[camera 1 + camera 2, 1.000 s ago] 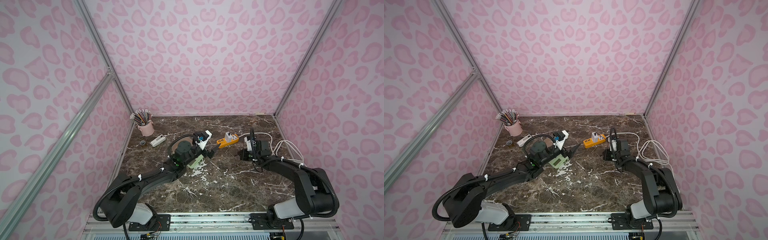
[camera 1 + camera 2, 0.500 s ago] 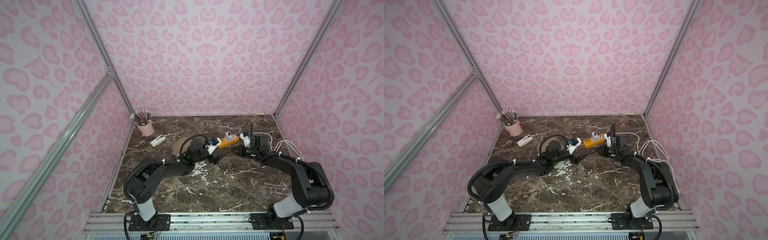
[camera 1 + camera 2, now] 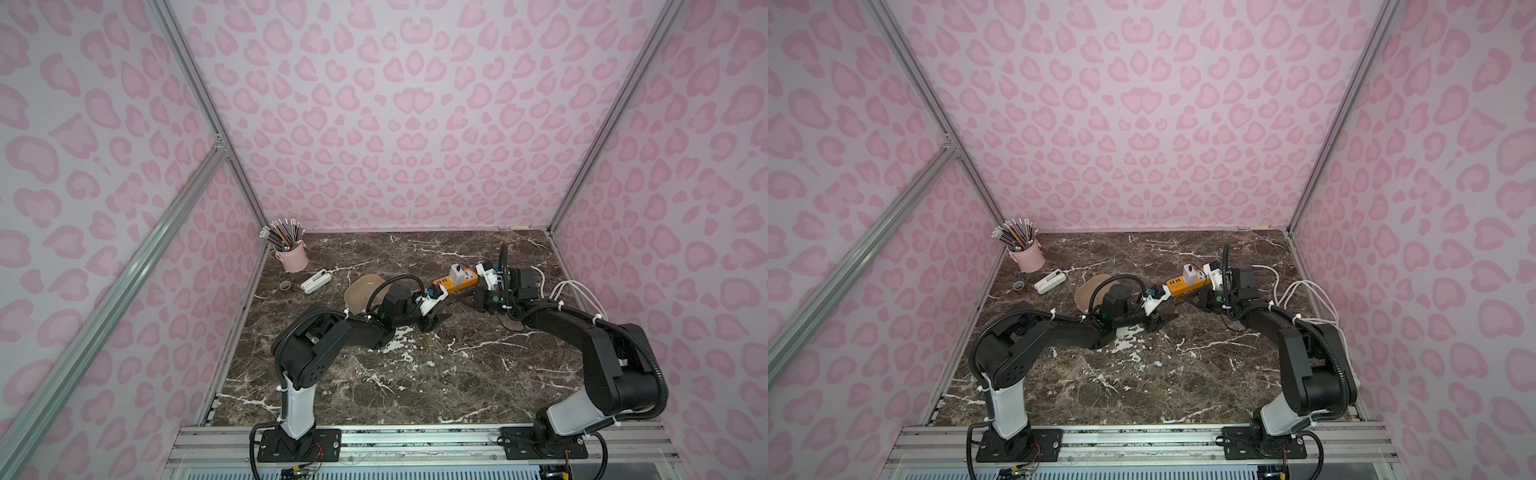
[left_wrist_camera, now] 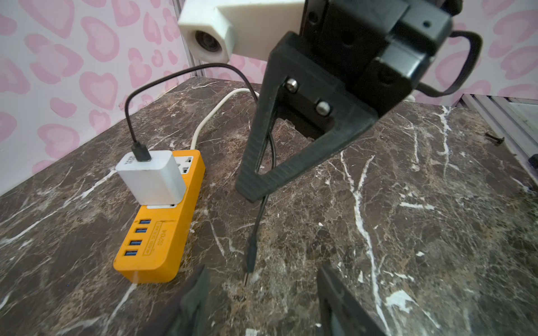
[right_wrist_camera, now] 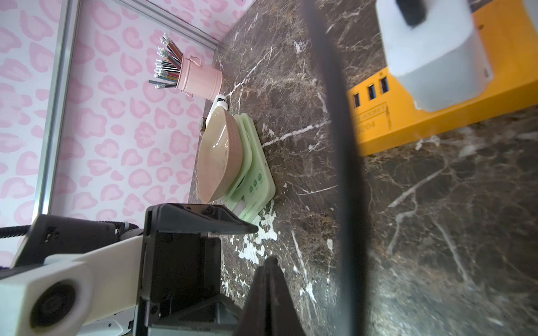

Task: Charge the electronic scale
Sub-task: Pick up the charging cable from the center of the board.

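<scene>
Right wrist view: scale (image 5: 257,180) sits flat on the table (image 4: 407,232), just behind the left gripper (image 4: 262,293). Left jaws are half-wide, straddling the plug (image 4: 251,257) without touching it. Right gripper (image 4: 251,194) pinches the cable (image 4: 262,215) above. Best approach: centre on the plug body, close square, then release right.

Staged robot lab booth: pink-patterned walls (image 3: 395,104), aluminium frame (image 3: 203,104), marble-look tabletop (image 3: 415,374).
</scene>
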Controlling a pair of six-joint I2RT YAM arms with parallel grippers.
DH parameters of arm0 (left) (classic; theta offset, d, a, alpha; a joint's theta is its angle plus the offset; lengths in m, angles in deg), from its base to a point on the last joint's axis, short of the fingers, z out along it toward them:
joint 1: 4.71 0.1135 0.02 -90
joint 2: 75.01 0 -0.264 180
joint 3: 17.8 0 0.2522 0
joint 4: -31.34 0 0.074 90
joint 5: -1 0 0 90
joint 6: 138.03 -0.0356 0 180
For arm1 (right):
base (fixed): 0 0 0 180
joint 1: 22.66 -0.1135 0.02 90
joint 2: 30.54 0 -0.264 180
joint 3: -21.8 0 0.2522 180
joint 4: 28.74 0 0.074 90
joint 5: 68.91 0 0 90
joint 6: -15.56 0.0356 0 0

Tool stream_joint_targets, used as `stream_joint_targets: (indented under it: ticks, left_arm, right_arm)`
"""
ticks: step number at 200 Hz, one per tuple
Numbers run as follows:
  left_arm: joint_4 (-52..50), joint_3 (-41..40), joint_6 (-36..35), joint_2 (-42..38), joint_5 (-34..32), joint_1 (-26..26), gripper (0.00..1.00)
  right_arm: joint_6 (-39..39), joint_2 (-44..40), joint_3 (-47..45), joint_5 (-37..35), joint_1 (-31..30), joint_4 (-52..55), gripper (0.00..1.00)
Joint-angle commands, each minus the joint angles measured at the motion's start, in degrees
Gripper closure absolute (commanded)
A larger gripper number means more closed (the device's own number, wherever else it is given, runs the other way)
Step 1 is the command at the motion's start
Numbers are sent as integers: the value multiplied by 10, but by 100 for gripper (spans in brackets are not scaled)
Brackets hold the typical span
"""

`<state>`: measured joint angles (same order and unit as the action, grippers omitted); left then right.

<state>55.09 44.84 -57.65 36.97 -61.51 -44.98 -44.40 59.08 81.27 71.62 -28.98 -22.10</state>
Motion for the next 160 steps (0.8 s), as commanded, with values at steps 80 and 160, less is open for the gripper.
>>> stream_joint_targets:
  ticks: [80, 160]
  left_arm:
    - [25, 11, -15, 21, 26, 16, 57]
    - [39, 10, -9, 19, 37, 16, 62]
  right_arm:
    - [17, -13, 9, 25, -2, -18, 98]
    - [21, -9, 4, 27, -6, -23, 98]
